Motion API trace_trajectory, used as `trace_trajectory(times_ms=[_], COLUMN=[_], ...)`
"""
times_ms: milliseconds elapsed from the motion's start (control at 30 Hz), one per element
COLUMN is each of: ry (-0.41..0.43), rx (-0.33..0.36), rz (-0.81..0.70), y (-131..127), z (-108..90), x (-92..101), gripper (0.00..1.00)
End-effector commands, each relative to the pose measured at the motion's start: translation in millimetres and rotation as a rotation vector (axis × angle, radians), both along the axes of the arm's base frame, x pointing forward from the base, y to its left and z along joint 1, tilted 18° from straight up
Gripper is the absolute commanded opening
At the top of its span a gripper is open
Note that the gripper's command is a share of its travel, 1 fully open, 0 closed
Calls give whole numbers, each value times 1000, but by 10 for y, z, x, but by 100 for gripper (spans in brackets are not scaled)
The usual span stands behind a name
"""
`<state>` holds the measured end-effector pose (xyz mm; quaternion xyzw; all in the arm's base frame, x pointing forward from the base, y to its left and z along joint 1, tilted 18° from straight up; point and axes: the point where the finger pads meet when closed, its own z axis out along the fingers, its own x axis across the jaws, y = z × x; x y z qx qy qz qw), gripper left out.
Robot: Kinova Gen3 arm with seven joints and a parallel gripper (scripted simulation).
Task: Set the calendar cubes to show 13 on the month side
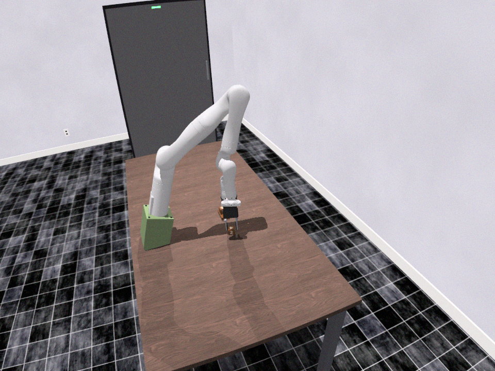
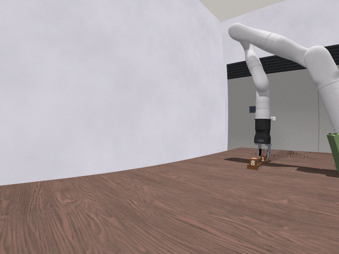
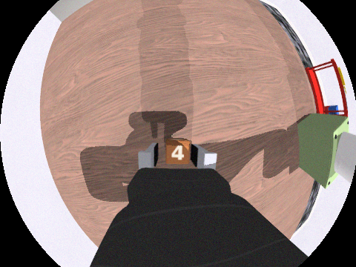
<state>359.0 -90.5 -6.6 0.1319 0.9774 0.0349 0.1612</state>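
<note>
- The loose cube sits on the table, outside the tray, at the centre of the top frame and lower right of the exterior one. Presumably it is out here to be gripped and turned before it goes in.
- The fingers stand apart, one to each side of that cube and clamped on nothing. Their placing suggests a grasp being lined up; whether the tips already reach below its top is unclear.
- The tray lies near it, carrying the other cube. That one probably waits its turn, since 13 needs no 8.
- The green base keeps well apart from both.
- The wrist view alone shows a 4 on the loose cube's top; the tray does not show there.
- The exterior view gives its 1, plus the 8 on the tray's cube. Pale marks on the tray's side are too small to read.
- The top view offers what looks like a 2 on another face.
</note>
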Motion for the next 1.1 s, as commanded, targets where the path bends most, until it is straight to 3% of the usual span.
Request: trace_trajectory(times_ms=[0,233,1067], ry=[11,11,11], rx=[1,1,1], rz=[4,4,4], y=[19,22,22], z=[-81,-164,-174], x=[-13,15,18], gripper=[90,90,90])
